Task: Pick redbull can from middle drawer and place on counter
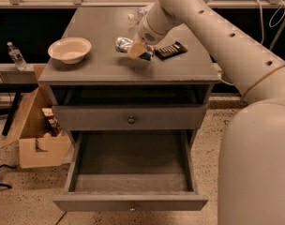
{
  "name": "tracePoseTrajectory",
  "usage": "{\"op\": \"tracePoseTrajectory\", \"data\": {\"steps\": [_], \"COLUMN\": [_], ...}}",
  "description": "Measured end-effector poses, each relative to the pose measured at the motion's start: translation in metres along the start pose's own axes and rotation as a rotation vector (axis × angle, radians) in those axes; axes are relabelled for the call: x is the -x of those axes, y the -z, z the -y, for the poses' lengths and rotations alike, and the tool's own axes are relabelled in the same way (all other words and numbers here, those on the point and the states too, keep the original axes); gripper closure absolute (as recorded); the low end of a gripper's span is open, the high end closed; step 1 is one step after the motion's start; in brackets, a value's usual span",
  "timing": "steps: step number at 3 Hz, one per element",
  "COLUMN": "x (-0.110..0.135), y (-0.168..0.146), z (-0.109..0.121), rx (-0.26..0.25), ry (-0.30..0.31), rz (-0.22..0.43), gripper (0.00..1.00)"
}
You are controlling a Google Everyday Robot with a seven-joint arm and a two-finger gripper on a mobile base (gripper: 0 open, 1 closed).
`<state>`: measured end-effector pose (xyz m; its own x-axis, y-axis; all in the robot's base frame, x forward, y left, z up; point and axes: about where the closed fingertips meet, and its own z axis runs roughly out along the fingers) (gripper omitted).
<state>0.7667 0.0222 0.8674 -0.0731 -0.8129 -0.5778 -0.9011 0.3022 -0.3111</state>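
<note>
Redbull can (123, 44) lies sideways, long axis left-right, at mid counter (102, 29); gripper (138, 50) opens over it

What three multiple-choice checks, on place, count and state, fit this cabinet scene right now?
1. The shiny silver-and-blue redbull can lies: A in the drawer; B on the grey counter by the gripper; C in the bowl.
2. Round cream bowls on the counter: A one; B two; C three.
3. The wide grey middle drawer is: A shut; B open, can inside; C open, nothing visible inside.
B, the can rests on top at the gripper; A, only one shows; C, its dark floor shows bare.
</note>
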Motion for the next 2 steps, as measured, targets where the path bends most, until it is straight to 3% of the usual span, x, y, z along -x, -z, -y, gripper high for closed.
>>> {"op": "tracePoseTrajectory", "data": {"steps": [2], "x": [0.004], "y": [-0.02], "z": [0.051], "rx": [-0.084], "ry": [-0.104], "rz": [-0.01], "gripper": [0.03]}}
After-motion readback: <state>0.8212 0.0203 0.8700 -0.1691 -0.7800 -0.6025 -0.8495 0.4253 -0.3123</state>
